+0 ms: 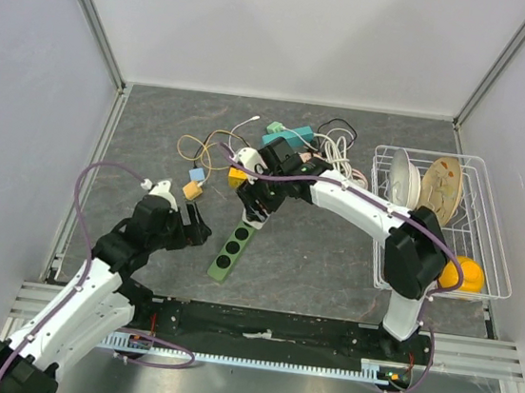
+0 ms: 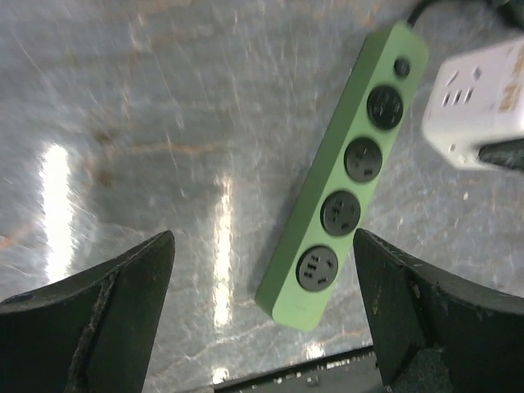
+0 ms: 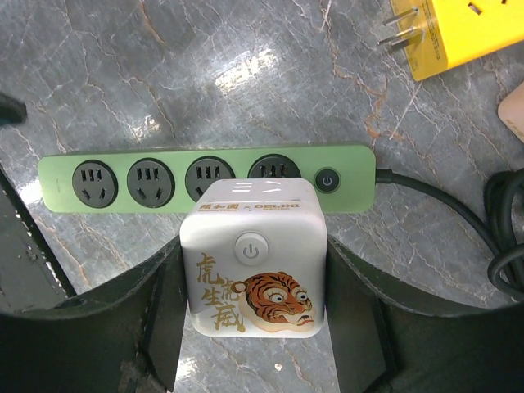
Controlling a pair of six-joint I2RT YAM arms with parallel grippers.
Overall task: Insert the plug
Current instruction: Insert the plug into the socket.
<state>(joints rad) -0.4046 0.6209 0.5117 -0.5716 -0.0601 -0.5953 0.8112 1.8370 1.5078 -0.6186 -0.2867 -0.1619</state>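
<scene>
Right end effector [image 1: 260,199] is clamped on both sides of the white cube plug [image 3: 252,254], the one with the tiger print and a power button on its face, so that's the thing to insert and it's in hand, up over the green power strip [image 3: 176,178]. From the right wrist view the cube sits right over the socket [image 3: 273,166] nearest the strip's switch [image 3: 327,179], covering about half of it. Can't see the prongs at all, so no idea if they're touching the holes or just floating above. My read: this is the line-up step, just before the push. The next move probably needs the prongs squared to that socket and then a straight press down, no twisting. Left end effector [image 2: 262,246] is spread wide with nothing in it, hanging near the other end of the strip, apart from it; looks handy for pinning the strip down if it slides. Room-wise, the table [image 1: 332,253] is open on the left side of the strip. Past the switch end it's tighter: a yellow adapter [image 3: 467,29] with bare prongs lies close, and the strip's black cable [image 3: 442,205] runs off into a tangle of cords [image 1: 335,148].
</scene>
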